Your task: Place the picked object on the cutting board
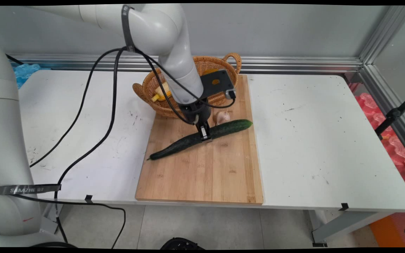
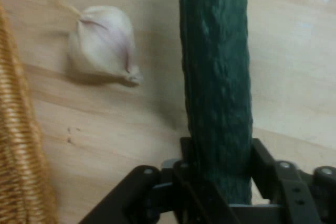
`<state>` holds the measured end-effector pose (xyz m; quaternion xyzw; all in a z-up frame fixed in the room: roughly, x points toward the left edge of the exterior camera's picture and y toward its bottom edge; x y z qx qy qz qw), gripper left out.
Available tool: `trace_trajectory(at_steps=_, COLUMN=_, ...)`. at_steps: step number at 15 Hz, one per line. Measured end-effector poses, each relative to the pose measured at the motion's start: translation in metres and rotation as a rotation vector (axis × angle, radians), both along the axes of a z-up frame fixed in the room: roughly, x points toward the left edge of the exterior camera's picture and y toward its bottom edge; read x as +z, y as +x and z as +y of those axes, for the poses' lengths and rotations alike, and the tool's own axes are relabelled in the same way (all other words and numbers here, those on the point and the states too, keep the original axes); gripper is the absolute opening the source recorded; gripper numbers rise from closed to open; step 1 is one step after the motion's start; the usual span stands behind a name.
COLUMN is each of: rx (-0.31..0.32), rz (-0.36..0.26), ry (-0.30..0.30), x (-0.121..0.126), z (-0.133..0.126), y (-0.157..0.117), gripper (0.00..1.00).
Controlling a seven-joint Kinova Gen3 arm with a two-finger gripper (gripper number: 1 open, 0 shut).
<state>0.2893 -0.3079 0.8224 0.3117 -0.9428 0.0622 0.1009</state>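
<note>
— What has your hand got?
— My hand is pinching the cucumber at mid-frame; it is just above the cutting board.
— Around it?
— Garlic just beside, upper right; the basket behind holds something yellow.

A white tabletop, scuffed with dark marks, spreads to either side of the jaws. Behind them rises a plain grey wall with a metal rail along its foot. Below the tabletop's near edge lies a pale tiled floor. Far right of the jaws stand a metal frame post and some pink plastic.
</note>
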Motion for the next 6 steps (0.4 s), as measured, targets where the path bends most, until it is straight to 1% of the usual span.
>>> trace_trajectory(at_steps=1, rx=-0.006, rz=-0.003, ry=0.004, x=-0.0022, z=0.0013, y=-0.0003, gripper=1.00)
trace_trajectory(at_steps=6, rx=-0.041, rz=-0.002, ry=0.004, x=-0.0029, z=0.0074, y=0.0006, gripper=1.00)
